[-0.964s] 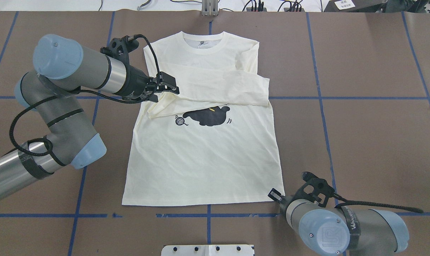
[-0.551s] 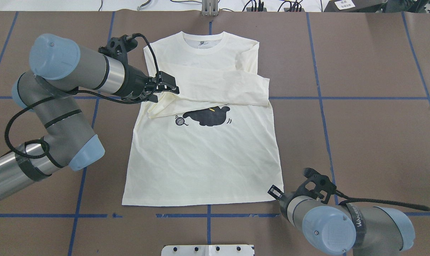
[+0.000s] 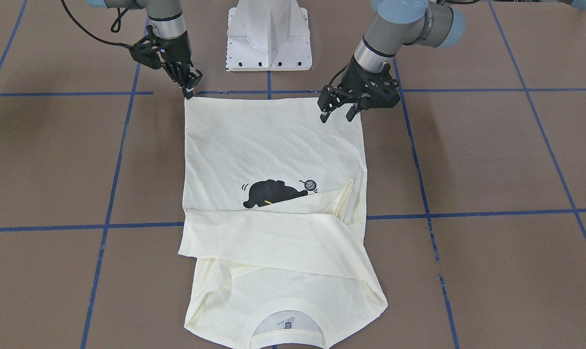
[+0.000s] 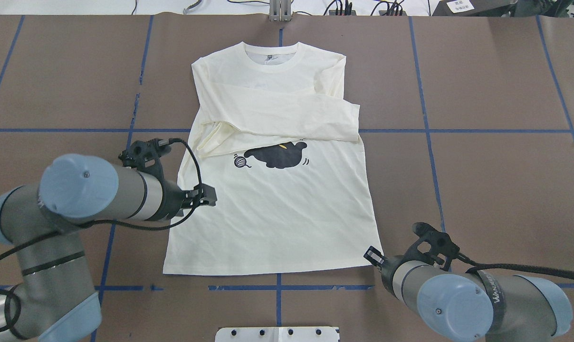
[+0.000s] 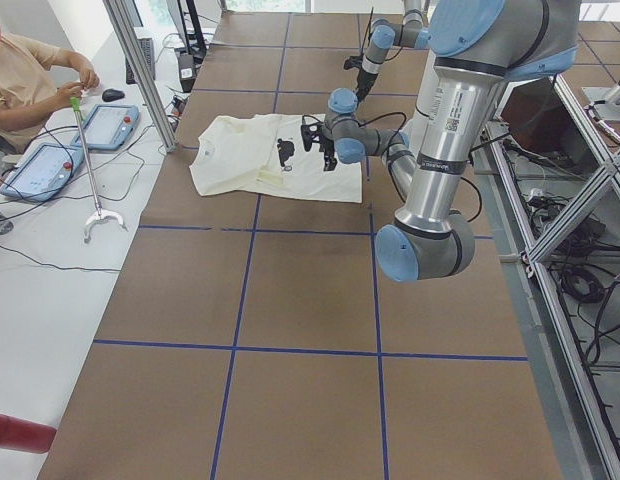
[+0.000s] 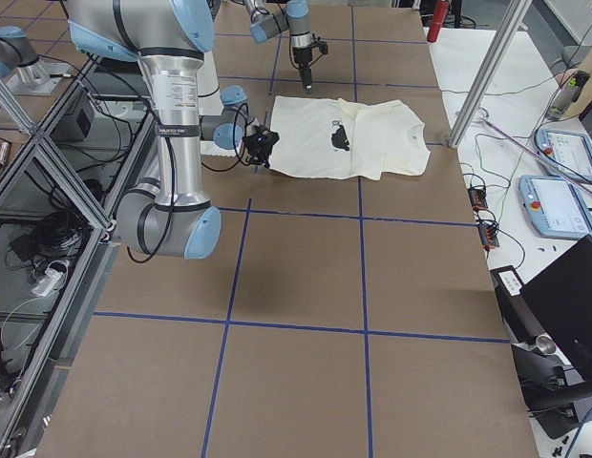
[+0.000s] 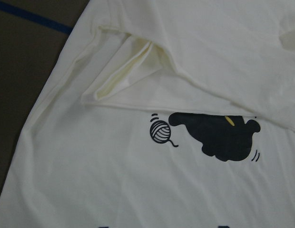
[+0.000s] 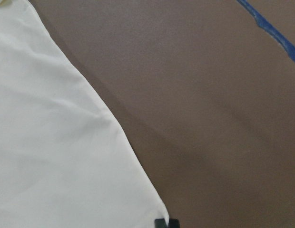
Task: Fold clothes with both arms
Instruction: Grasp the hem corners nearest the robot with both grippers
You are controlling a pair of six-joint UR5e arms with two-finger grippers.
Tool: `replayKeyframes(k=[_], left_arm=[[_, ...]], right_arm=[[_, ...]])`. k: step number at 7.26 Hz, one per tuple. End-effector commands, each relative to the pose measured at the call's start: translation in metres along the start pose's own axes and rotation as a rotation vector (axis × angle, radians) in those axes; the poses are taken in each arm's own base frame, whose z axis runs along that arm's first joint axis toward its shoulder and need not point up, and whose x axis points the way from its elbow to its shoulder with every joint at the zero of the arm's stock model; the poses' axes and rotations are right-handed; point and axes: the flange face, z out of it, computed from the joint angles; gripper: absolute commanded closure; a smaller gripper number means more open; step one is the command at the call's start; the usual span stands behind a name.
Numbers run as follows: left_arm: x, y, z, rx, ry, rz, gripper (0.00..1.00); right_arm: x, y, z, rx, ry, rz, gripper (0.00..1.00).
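Observation:
The cream long-sleeved shirt (image 4: 277,213) lies flat, front up, on the brown table, collar (image 4: 270,50) far from me, both sleeves folded across the chest. The black cat print (image 4: 280,154) and yarn ball (image 4: 240,162) show below the sleeves; the red lettering does not show. My left gripper (image 4: 206,197) is open and empty, hovering over the shirt's left edge above the hem (image 3: 339,109). My right gripper (image 4: 372,256) sits at the hem's right corner (image 3: 188,90); one fingertip (image 8: 165,223) shows at that corner, and the jaws are shut.
The white pedestal base (image 3: 268,34) stands just behind the hem. Blue tape lines (image 4: 425,130) grid the table. An operator (image 5: 30,70) with teach pendants sits past the far edge, beside an aluminium post (image 5: 140,70).
My left gripper has left the folded sleeve near the shoulder and moved back along the shirt's left edge toward the hem. The sleeve stays folded. My right gripper shifted slightly.

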Motion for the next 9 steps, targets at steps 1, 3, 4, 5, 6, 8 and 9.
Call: replayKeyframes(k=[1,3,4,5,6,8,9], left_arm=[[-0.039,0.049,0.016,-0.045,-0.111,-0.046,0.28],[-0.05,0.076,0.036,-0.083,-0.156,-0.059,0.35],[-0.056,0.078,0.045,-0.085,-0.177,-0.06,0.35],[-0.056,0.081,0.048,-0.088,-0.181,-0.059,0.35],[-0.057,0.081,0.048,-0.088,-0.182,-0.059,0.35],[-0.06,0.082,0.055,-0.092,-0.197,-0.058,0.38],[-0.061,0.082,0.058,-0.093,-0.201,-0.058,0.38]], right_arm=[[0.006,-0.002,0.002,0.002,0.012,-0.003,1.0],[0.007,0.002,0.001,-0.005,0.012,-0.006,1.0],[0.006,0.003,0.001,-0.004,0.01,-0.007,1.0],[0.007,0.002,0.001,-0.004,0.011,-0.008,1.0],[0.006,0.002,0.001,-0.003,0.01,-0.005,1.0],[0.006,0.002,0.001,-0.003,0.009,-0.006,1.0],[0.005,0.001,0.0,-0.003,0.007,-0.005,1.0]])
